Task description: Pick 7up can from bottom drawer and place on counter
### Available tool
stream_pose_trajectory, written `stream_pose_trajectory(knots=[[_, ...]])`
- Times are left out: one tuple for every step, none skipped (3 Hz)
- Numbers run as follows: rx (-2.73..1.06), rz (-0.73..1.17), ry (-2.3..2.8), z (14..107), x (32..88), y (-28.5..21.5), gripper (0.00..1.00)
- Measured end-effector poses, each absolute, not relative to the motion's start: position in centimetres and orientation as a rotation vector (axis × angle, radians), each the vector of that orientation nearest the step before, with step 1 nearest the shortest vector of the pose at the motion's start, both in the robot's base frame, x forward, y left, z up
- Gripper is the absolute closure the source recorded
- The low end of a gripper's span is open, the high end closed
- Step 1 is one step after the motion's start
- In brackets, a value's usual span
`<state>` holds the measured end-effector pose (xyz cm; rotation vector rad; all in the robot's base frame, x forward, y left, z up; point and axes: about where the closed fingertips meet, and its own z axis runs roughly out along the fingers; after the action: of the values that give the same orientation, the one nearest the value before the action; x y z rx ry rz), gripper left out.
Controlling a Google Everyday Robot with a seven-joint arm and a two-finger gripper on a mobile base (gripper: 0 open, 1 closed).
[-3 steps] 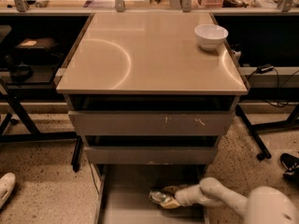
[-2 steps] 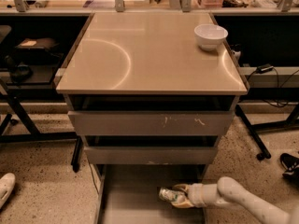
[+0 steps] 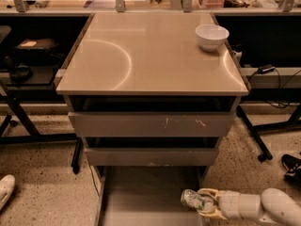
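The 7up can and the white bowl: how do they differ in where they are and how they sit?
The 7up can is green and silver; the white bowl is plain white. The can lies sideways over the open bottom drawer, gripped by the end effector at lower right; the bowl stands upright, untouched, on the counter, at its far right corner. Both are small and round-sided.

One can, one bowl, pincer at drawer

White bowl stands upright, far right. Scratched drawer front sits above plain drawer front. White shoe lies on speckled floor, left.
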<state>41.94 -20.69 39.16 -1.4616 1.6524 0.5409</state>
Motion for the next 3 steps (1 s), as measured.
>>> stream_pose_trajectory(knots=[[-1.526,0.499,1.585,47.6,40.5,-21.9,1.0],[-1.607,0.513,1.521,54.6,42.4,-21.7,1.0],[-1.607,0.513,1.521,54.6,42.4,-21.7,1.0]])
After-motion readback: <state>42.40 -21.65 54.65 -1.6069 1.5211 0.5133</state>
